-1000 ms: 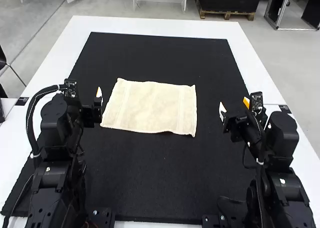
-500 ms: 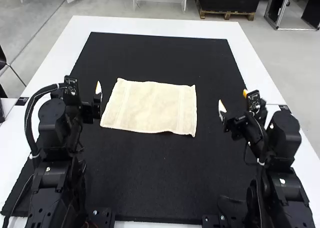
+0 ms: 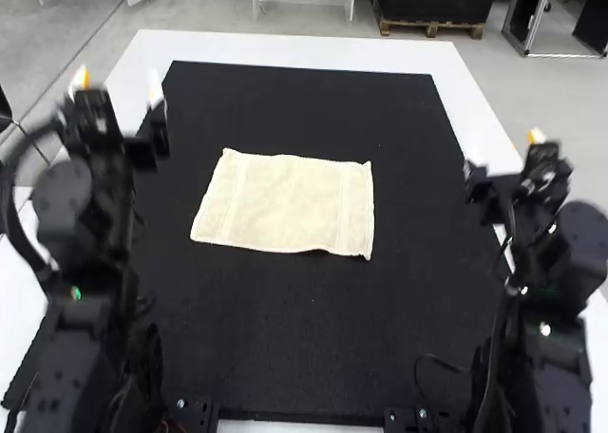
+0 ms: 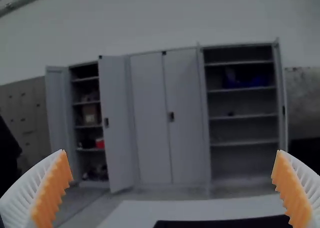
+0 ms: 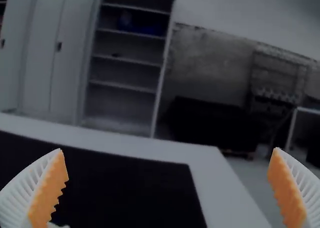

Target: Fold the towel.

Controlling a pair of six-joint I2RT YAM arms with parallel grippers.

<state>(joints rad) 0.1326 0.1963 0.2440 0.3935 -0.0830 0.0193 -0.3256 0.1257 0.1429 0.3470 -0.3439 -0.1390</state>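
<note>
The cream towel (image 3: 285,203) lies spread flat on the black mat, its near edge slightly wavy. My left gripper (image 3: 119,84) is raised to the left of the towel, apart from it. To the towel's right, my right gripper (image 3: 503,158) is also held up and away from the cloth. In the left wrist view the left gripper (image 4: 171,188) has its fingers wide apart with nothing between them. The right gripper (image 5: 167,188) stands just as wide, holding nothing, in the right wrist view.
The black mat (image 3: 304,348) covers most of the white table (image 3: 285,48) and reaches well beyond the towel on all sides. A thin black cable (image 3: 442,360) lies on the mat beside the right arm's base.
Both arms have lifted and drawn outward from the towel, the left gripper up and to the left, the right one up and to the right. The towel lies as before.
</note>
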